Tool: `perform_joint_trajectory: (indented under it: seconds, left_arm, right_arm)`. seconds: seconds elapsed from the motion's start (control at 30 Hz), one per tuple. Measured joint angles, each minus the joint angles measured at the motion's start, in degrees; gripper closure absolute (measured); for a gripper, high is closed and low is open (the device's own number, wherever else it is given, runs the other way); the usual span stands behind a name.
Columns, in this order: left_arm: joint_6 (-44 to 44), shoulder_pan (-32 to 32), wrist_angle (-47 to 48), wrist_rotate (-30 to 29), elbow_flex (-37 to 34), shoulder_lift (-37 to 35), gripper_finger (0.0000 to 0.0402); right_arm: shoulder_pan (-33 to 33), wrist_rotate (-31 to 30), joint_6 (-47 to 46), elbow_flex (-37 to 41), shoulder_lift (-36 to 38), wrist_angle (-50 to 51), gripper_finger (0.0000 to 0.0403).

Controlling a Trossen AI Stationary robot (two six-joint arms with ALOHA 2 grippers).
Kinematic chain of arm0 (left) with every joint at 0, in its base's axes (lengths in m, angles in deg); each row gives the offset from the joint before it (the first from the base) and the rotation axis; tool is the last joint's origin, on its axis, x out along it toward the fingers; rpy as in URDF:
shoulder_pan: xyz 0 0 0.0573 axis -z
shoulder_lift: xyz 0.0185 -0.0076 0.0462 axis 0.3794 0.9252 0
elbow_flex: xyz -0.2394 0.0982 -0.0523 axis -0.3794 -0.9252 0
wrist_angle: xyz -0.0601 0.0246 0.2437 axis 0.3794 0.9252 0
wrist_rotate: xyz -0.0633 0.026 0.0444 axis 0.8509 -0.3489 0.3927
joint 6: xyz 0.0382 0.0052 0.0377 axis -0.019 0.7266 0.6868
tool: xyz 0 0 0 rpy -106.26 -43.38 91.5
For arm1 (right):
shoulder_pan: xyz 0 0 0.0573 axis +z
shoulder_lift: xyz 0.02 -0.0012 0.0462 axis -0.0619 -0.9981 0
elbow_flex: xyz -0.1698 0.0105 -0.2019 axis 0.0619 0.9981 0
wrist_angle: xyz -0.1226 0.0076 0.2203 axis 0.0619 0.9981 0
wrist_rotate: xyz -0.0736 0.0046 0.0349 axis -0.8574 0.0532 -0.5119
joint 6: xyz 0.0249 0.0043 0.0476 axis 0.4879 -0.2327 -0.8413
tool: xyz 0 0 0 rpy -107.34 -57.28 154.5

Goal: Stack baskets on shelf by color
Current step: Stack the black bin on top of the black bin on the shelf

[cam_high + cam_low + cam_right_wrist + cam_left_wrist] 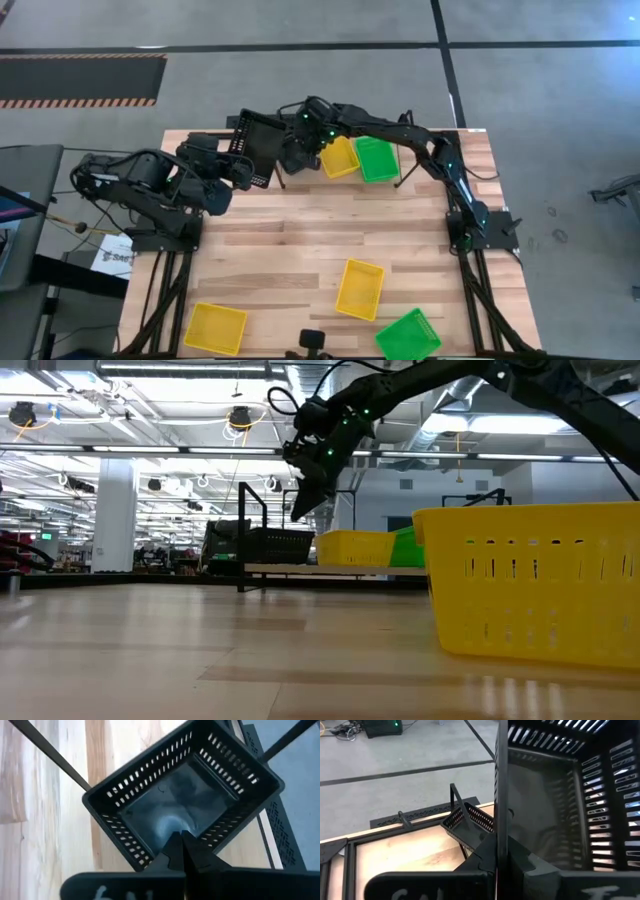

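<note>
Left gripper [243,170] is clamped on the rim of a black basket [262,146], holding it tilted over the shelf's [400,176] left slot at the table's far edge. Right gripper [300,150], fingers together with nothing between them, hangs just right of that basket, lower than it. Yellow basket [340,156] and green basket [377,159] fill the middle and right slots. Left arm is nearer; little room rightward. Loose baskets lie near.
</note>
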Motion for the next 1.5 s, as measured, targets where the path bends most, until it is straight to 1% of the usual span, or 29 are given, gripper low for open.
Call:
perform_joint_trajectory:
  seconds: [0.07, 0.2, 0.33, 0.5, 0.7, 0.87, 1.0, 1.1, 1.2, 1.37, 1.5]
  left_arm:
    - [-0.1, 0.0, 0.0, 0.0, 0.0, 0.0, 0.0401]
    - [-0.5, 0.0, 0.0, 0.1, 0.0, 0.0, 0.0401]
    - [-0.4, 0.0, 0.0, 0.5, 0.0, 0.0, 0.0401]
    - [-0.3, 0.0, 0.0, 0.4, 0.0, 0.0, 0.0401]
    - [0.0, 0.0, 0.0, 0.4, 0.0, 0.0, 0.0401]
    - [0.1, 0.0, 0.0, 0.4, 0.0, 0.0, 0.0401]
    - [0.1, 0.0, 0.0, 0.8, 0.0, 0.0, 0.0401]
    - [-4.1, 0.0, -0.2, 0.0, -0.2, 0.2, 0.0401]
    - [-6.1, 0.0, -3.9, -2.8, -1.8, 1.8, 0.0401]
    - [-6.5, -0.6, -11.2, -0.8, -6.1, 5.7, 0.0401]
    - [-12.3, -1.9, -15.7, -0.4, -8.3, 9.8, 0.0401]
  right_arm:
    - [0.0, 0.4, -0.2, -0.1, -0.6, -0.5, 0.0403]
    - [0.1, 4.5, -1.9, 0.0, -3.1, 1.0, 0.0403]
    - [1.2, 4.5, -1.2, 0.0, -5.0, 2.4, 0.0403]
    - [2.4, 4.5, -0.8, 0.0, -5.3, 3.8, 0.0403]
    - [3.3, 4.4, -0.6, 0.0, -4.0, 8.3, 0.0403]
    - [3.6, 3.7, -0.6, -1.4, -2.1, 8.4, 0.0403]
    - [3.9, 3.2, -0.6, -3.8, 3.4, 8.9, 0.0403]
    - [4.3, 2.4, -0.6, -4.1, 9.3, 9.4, 0.0403]
    - [4.9, 0.0, -0.6, -4.1, 15.9, 10.5, 0.0403]
    - [6.0, -5.1, -1.9, -4.2, 27.6, 14.2, 0.0403]
    - [7.2, -9.3, -2.1, -4.2, 37.0, 17.1, 0.0403]
